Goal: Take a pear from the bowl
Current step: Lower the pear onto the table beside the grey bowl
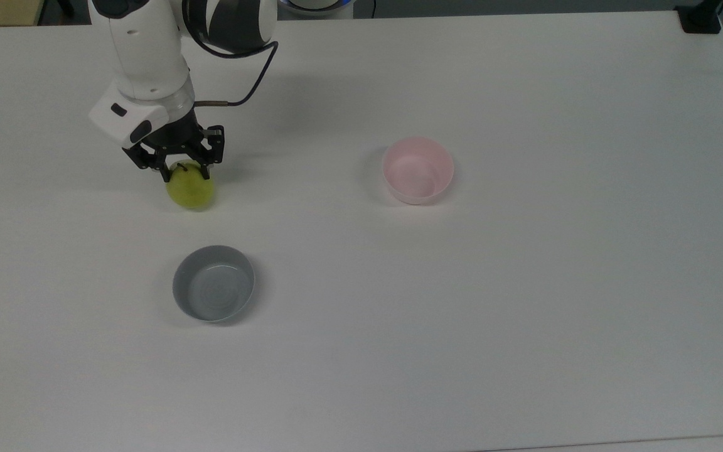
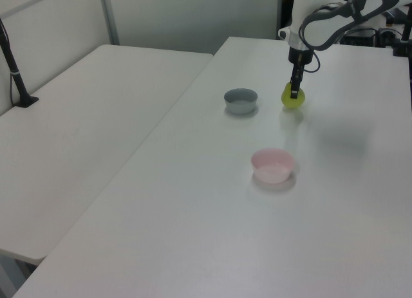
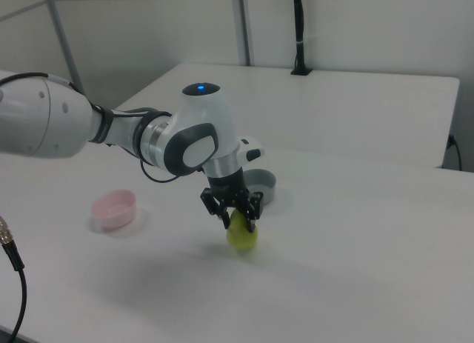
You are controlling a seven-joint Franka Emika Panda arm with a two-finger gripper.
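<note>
The yellow-green pear (image 1: 191, 189) (image 2: 291, 98) (image 3: 241, 235) sits low at the white table, held at its top by my gripper (image 1: 183, 169) (image 3: 238, 217), which is shut on it near the dark stem. The pale pink bowl (image 1: 417, 170) (image 2: 272, 165) (image 3: 114, 208) stands empty, well to the top view's right of the pear. In the right view the pear looks to touch the tabletop, with the black fingers (image 3: 251, 212) clamped on either side of its upper part.
An empty grey bowl (image 1: 213, 292) (image 2: 241, 100) (image 3: 258, 185) stands below the pear in the top view. The white arm (image 1: 148, 56) reaches in from the table's far edge. A second white table (image 2: 84, 118) adjoins in the left view.
</note>
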